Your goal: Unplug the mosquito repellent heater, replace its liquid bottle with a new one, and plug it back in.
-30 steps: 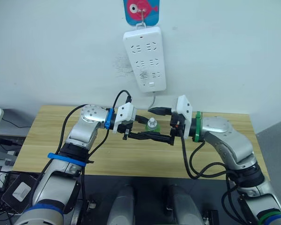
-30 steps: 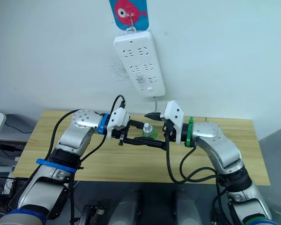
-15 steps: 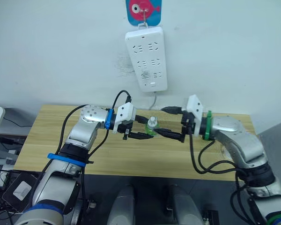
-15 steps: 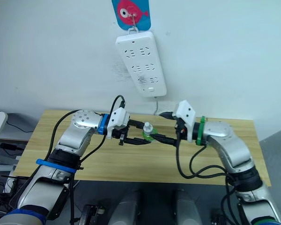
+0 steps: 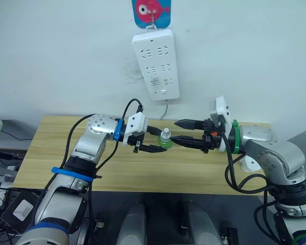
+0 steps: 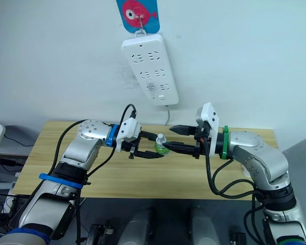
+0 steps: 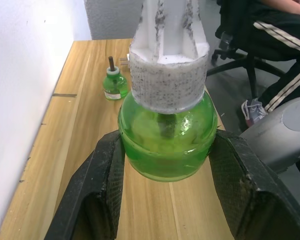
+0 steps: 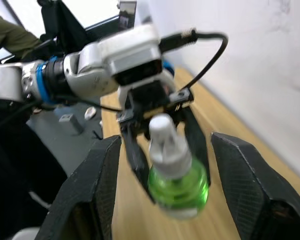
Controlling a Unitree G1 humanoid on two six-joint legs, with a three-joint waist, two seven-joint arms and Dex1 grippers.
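Right hand (image 5: 181, 131) has backed off rightward from bottle since a second ago, fingers now half open and closing, empty. Left hand (image 5: 154, 140) grips green bottle (image 5: 164, 140) by its body, above worktop (image 5: 51, 153) middle. Second green bottle (image 7: 114, 83) stands on worktop. White heater (image 5: 251, 164) lies far right, behind right arm. Step judged: bottle swap. Next: right hand closes on held bottle's white top.

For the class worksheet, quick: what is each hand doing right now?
Left hand: closed on the green liquid bottle with the white cap.
Right hand: open, fingers just right of the bottle, holding nothing.
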